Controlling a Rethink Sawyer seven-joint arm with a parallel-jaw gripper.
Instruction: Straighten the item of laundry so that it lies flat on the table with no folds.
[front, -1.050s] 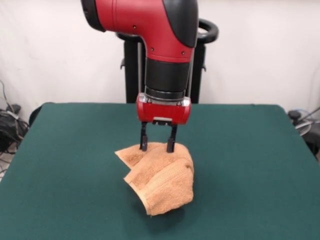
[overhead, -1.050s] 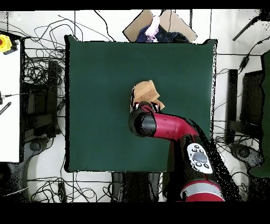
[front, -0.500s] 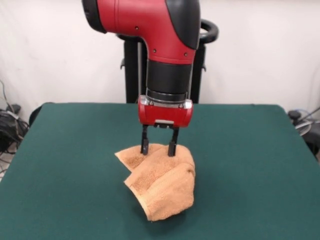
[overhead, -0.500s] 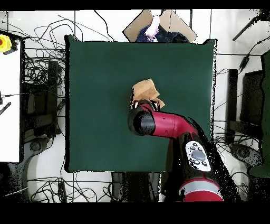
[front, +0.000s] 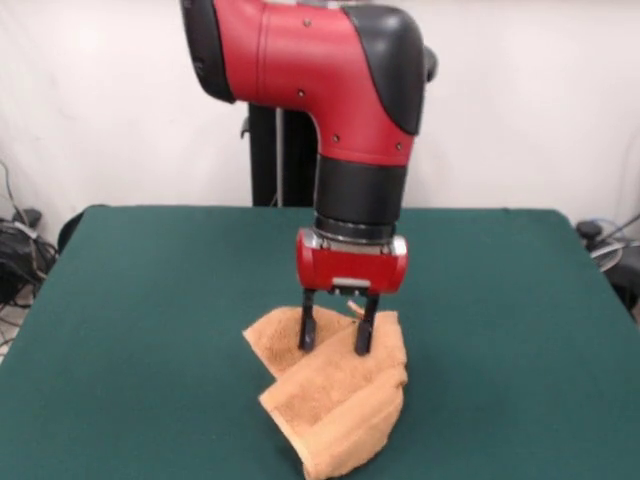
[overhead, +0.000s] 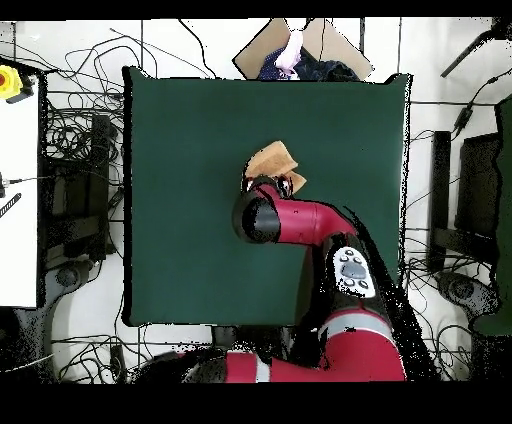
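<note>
1. The small orange-tan terry-cloth towel (front: 335, 400) lies folded and bunched near the middle of the dark green felt-topped desk (front: 150, 320).
2. The red and black arm's black two-fingered pincer (front: 336, 342) stands spread apart, tips pressed on the towel's upper fold.

Surface notes: cloth under hard shell.
My arm (front: 330, 70) reads as glossy red and black plastic, smooth; my gripper (front: 337, 340) has matt black fingers. Towel (front: 335, 405) is rough, looped orange-tan terry. Table (front: 150, 300) wears matt, felt-like dark green cloth.
</note>
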